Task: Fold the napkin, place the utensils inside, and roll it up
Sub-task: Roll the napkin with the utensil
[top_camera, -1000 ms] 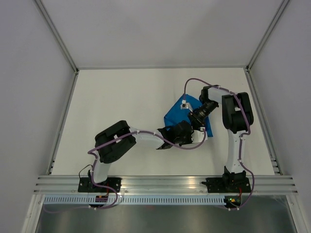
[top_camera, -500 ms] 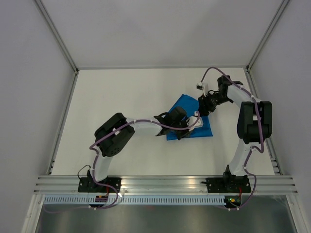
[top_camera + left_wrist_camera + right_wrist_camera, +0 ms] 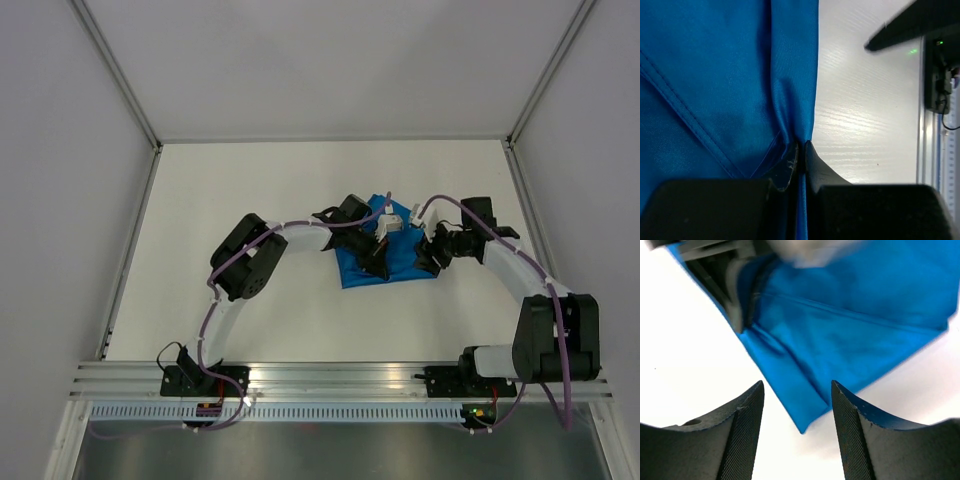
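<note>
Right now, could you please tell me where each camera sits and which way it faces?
Top view: above and behind, looking down at the table; left arm and right arm meet at the napkin.
Left wrist: looks along the left pincer, shut on the napkin's edge.
Right wrist: looks down through the open right pincer at a napkin corner.
Shared: both wrist views show the napkin; the right one also catches the left pincer.

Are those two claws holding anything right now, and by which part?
The left gripper pinches the napkin by its edge; the right gripper is open, holding nothing.
</note>
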Robot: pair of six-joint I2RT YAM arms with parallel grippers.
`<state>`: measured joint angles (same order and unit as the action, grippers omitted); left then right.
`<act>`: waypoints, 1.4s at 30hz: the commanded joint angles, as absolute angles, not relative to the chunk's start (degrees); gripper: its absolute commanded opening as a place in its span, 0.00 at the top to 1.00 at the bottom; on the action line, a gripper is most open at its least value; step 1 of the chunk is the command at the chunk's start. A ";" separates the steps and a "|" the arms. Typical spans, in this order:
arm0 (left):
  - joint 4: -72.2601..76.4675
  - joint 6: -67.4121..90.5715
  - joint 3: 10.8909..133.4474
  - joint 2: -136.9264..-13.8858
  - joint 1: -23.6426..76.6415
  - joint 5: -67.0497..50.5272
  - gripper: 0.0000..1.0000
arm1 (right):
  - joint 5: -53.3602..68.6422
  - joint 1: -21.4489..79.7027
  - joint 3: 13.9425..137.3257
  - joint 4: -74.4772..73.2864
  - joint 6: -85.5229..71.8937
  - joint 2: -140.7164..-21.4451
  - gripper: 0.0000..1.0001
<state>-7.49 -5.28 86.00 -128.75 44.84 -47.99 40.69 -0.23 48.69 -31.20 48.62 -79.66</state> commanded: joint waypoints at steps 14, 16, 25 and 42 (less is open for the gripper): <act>-21.27 -1.41 89.73 -138.95 42.89 -54.49 0.98 | 19.44 25.48 34.72 -12.05 53.70 -76.46 0.36; -21.53 -1.58 90.00 -139.04 42.80 -54.76 0.98 | 18.11 27.06 34.45 -11.25 53.61 -77.51 0.37; -22.06 -1.84 90.09 -138.17 42.01 -56.07 0.98 | 16.96 28.30 36.12 -13.18 53.96 -82.00 0.58; -12.85 10.36 86.05 -120.17 37.10 -42.48 0.55 | 34.26 21.28 54.12 -40.15 60.46 -96.84 0.92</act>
<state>-16.88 4.73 87.48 -127.00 39.07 -50.61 28.27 24.01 50.02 -30.22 57.12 -92.66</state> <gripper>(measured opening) 0.449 0.272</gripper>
